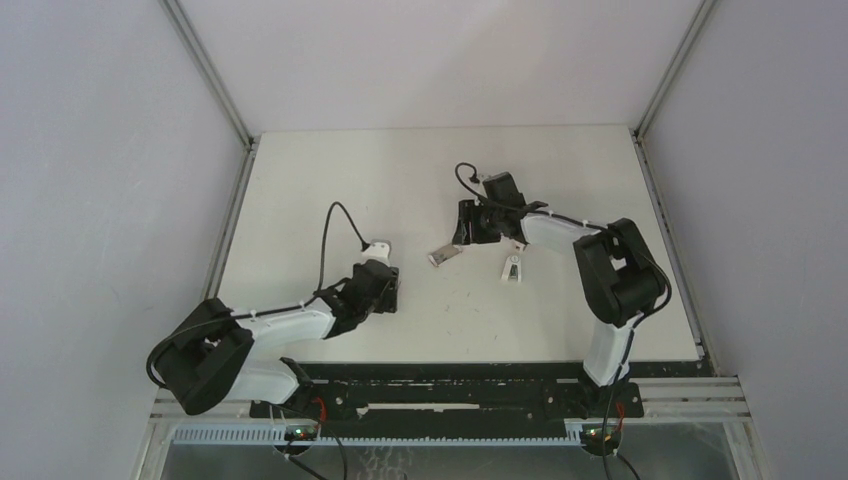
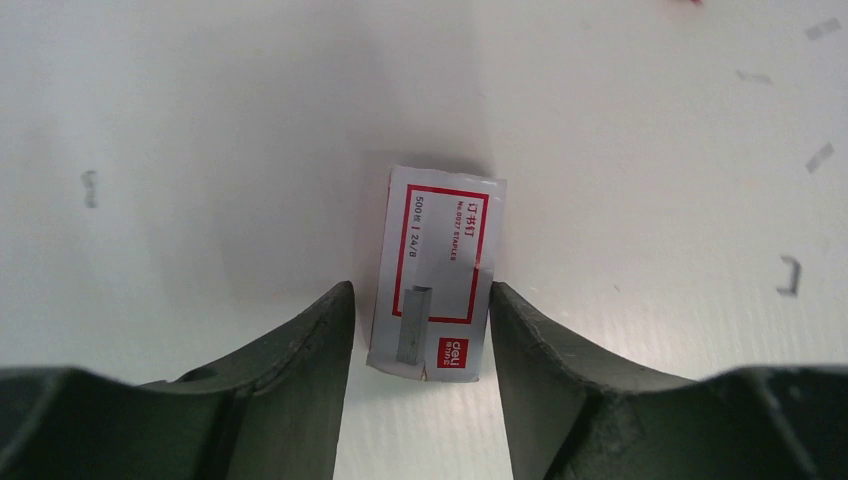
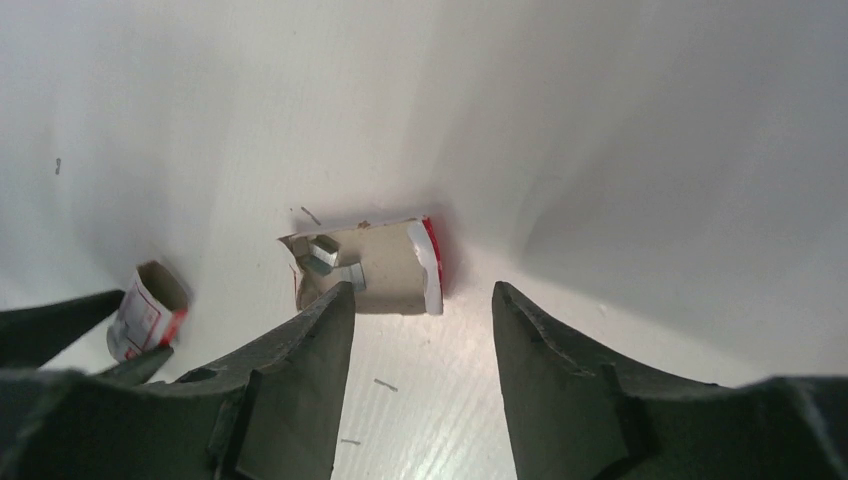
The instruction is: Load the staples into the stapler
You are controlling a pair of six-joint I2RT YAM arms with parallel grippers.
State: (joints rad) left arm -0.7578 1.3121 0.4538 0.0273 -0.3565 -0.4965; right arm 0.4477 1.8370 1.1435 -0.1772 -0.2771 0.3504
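Nearest in, brackets one open-ended staple box [image 2: 435,240] with the left end effector [image 2: 420,287] partly open, clamping nothing, box flat on the tabletop [image 2: 200,120] among loose staples [image 2: 789,275]. Farther out, poises the right end effector [image 3: 421,287], likewise spread and empty, just short of one torn-open box [image 3: 365,265] showing staples, one open sleeve [image 3: 145,312] beside it. Leaves wide open room to the tabletop's far and side edges.

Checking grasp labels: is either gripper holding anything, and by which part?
Nothing looks held: left gripper open astride the staple box, right gripper open by the torn staple tray.
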